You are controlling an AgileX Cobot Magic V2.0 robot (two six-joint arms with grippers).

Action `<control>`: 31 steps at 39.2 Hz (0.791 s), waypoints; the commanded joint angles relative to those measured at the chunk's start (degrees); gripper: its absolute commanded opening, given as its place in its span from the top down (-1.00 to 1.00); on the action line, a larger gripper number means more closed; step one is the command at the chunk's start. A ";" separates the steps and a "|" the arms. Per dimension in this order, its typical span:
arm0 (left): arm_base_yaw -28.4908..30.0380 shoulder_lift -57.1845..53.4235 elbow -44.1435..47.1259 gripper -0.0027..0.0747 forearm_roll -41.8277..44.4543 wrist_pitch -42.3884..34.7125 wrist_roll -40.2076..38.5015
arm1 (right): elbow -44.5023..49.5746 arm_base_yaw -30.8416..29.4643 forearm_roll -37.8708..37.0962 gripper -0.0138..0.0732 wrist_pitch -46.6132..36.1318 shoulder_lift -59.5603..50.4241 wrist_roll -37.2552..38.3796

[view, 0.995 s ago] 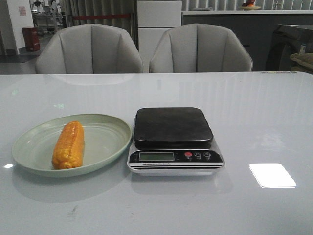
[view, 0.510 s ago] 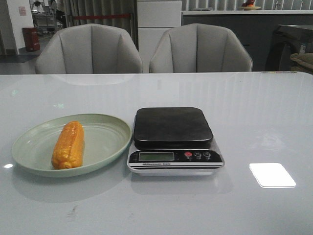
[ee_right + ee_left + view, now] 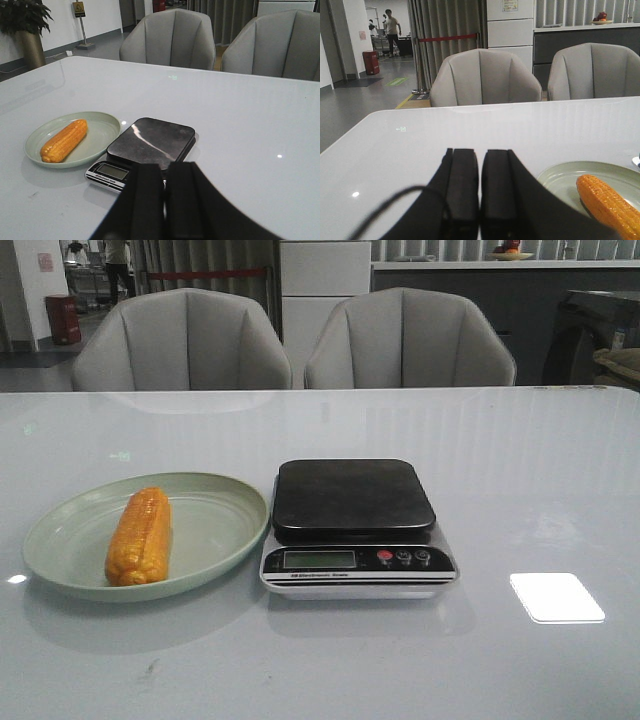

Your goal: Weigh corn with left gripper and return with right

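The orange-yellow corn cob w/ kernel rows [image 3: 139, 536] lies lengthwise in the pale green round plate [image 3: 215, 530], untouched, so nothing of the task looks done yet. The black-topped digital kitchen scale [image 3: 354, 498] stands just beside the plate on the glossy white counter [image 3: 520, 490], its platform bare. The matte black left claw [image 3: 479, 180] is closed on nothing, near the plate. The right claw [image 3: 163, 192] is also closed and empty. Left to do: pick up, weigh, return.
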 commanded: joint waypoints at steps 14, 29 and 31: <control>-0.06 -1.24 1.77 0.61 0.02 -5.01 -0.34 | -1.39 -0.33 -0.51 0.30 -4.34 0.62 -0.64; -0.06 -1.24 1.77 0.61 0.02 -5.01 -0.34 | 5.64 -12.32 -0.65 0.30 -10.59 0.09 -0.64; -0.06 -1.24 1.77 0.61 0.02 -5.01 -0.34 | 7.89 -14.38 -0.65 0.30 -13.54 -0.81 -0.64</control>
